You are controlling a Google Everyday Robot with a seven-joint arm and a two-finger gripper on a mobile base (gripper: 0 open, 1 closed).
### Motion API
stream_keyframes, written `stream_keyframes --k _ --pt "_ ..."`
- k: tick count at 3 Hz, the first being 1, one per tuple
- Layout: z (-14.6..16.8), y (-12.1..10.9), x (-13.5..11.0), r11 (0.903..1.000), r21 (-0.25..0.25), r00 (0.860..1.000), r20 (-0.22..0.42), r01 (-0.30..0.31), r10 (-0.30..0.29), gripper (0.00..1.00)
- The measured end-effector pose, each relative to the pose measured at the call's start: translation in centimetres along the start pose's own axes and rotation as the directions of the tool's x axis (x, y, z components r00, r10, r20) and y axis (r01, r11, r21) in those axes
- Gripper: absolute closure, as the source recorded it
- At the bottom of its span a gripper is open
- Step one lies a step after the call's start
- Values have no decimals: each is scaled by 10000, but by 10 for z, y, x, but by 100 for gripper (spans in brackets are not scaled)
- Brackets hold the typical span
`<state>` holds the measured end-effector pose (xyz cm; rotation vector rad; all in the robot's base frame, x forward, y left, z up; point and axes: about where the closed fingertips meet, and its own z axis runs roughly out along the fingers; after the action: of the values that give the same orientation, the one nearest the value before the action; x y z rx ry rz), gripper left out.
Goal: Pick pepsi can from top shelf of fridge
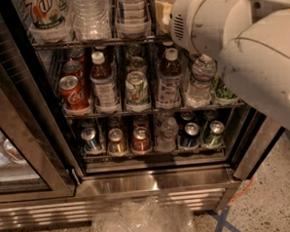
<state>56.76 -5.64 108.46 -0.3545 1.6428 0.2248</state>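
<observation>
Nearest you, the white arm (258, 48) fills the upper right. The gripper is out of sight, probably past the arm's round housing near the top shelf (82, 42), so you cannot tell whether it is released or grasping anything. On the floor, crumpled clear plastic (141, 223) lies before the fridge (153, 182).

Farther in, a red Coca-Cola can (71, 92) stands at the left of the middle shelf. Only a bit of the pepsi can shows, at the top edge. Left of the arm, the top shelf holds only a pale can (44, 11), water bottles (88, 16) and stacked cups (132, 11). The rest of the pepsi can is likely hidden behind the arm or cut off above.

Expect it to be stiff, smooth, perhaps cold and slick, and moderately heavy if full. If it is already grasped, keep hold of it and carry it on.
</observation>
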Motion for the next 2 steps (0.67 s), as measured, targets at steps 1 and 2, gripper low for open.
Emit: stream_keyframes --k 1,2 --pt "-3 16 15 9998 -146 9992 -390 103 -108 100" --pt "-7 34 26 9981 -460 9971 -649 -416 386 100"
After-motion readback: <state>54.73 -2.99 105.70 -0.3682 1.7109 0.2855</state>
